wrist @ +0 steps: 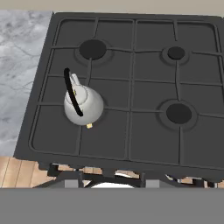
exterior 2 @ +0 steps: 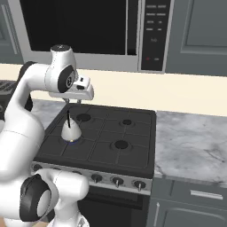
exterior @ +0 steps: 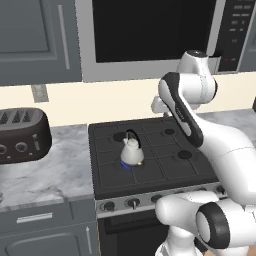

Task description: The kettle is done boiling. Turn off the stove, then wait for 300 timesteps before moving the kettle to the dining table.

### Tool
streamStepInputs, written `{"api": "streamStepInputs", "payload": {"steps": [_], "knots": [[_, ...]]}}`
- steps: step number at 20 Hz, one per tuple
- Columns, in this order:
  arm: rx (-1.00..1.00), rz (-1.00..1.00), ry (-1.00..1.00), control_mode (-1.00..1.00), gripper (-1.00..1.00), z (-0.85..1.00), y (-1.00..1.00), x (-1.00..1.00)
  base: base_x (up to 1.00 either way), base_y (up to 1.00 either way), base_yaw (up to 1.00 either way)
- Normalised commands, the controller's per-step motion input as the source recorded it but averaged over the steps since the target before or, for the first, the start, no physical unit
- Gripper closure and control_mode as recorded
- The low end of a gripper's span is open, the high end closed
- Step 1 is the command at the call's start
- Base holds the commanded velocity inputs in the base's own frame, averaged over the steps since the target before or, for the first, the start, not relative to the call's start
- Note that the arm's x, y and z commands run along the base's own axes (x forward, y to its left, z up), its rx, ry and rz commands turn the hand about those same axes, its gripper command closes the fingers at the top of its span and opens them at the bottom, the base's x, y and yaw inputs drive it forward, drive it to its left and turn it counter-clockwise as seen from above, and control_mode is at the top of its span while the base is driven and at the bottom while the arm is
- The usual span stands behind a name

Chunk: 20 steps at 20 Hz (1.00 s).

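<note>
Stove (exterior: 155,155) top open — only the kettle (exterior: 132,151) stands front-left.

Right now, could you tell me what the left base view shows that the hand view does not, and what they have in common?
Left base view alone: the dark toaster on the marble counter, the microwave above, the front knobs, a blue glow under the kettle, and the white arm.

Hand view alone: the cooktop from above, with wooden floor past its front edge.

Both: the stove, the kettle on its front left burner, and marble counter to the left.
</note>
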Motion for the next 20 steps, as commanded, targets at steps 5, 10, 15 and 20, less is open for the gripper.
{"api": "streamStepInputs", "payload": {"steps": [5,10,15,20], "knots": [[0.0,0.0,-0.04,-1.0,-1.0,0.0,0.0,-0.05,0.0,0.0,0.0],[0.0,0.0,-0.08,-1.0,-1.0,0.0,0.0,-0.17,0.0,0.0,0.0],[0.0,0.0,-0.09,-1.0,-1.0,0.0,0.12,-0.2,0.0,0.0,0.0],[-0.02,0.0,-0.07,-1.0,-1.0,0.0,0.24,-0.2,0.0,0.0,0.0]]}}
